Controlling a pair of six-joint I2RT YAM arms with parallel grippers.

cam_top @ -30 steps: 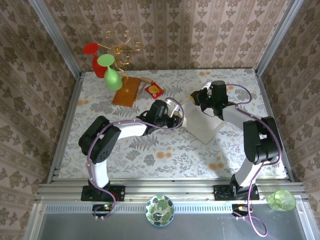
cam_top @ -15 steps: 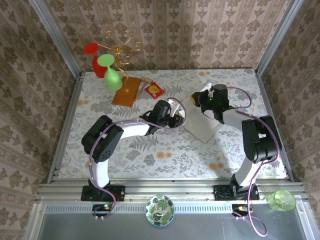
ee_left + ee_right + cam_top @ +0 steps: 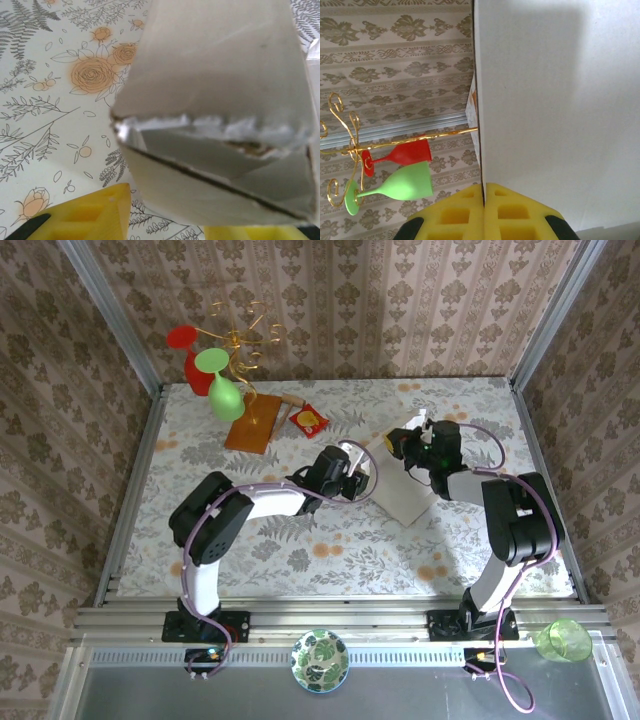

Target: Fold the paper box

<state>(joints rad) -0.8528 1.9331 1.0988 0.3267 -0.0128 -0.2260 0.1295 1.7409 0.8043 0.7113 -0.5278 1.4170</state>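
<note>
Table (image 3: 300,540): covered with a floral cloth; both arms reach in from the near edge.

The paper box (image 3: 398,498): off-white cardboard, lying right of the table's centre between the two grippers; one panel is raised at its far end. In the left wrist view the paper box (image 3: 210,90) presents an open, hollow end with a ragged torn edge.

Left gripper (image 3: 362,472): at the box's left edge. In the left wrist view the left gripper (image 3: 172,212) has its yellow fingers (image 3: 100,215) spread; the box's lower edge sits between them; a strip of cloth shows between one finger and the cardboard.

Right gripper (image 3: 402,443): at the box's far end. In the right wrist view the right gripper (image 3: 484,187) has its fingers (image 3: 465,215) pressed together, pinching the edge of the upright panel.

Wooden board (image 3: 250,423): far left, well apart from the box; a gold wire stand (image 3: 245,335) on it carries a red glass (image 3: 197,375) and a green glass (image 3: 225,395); a red packet (image 3: 308,420) lies just beside the board.
</note>
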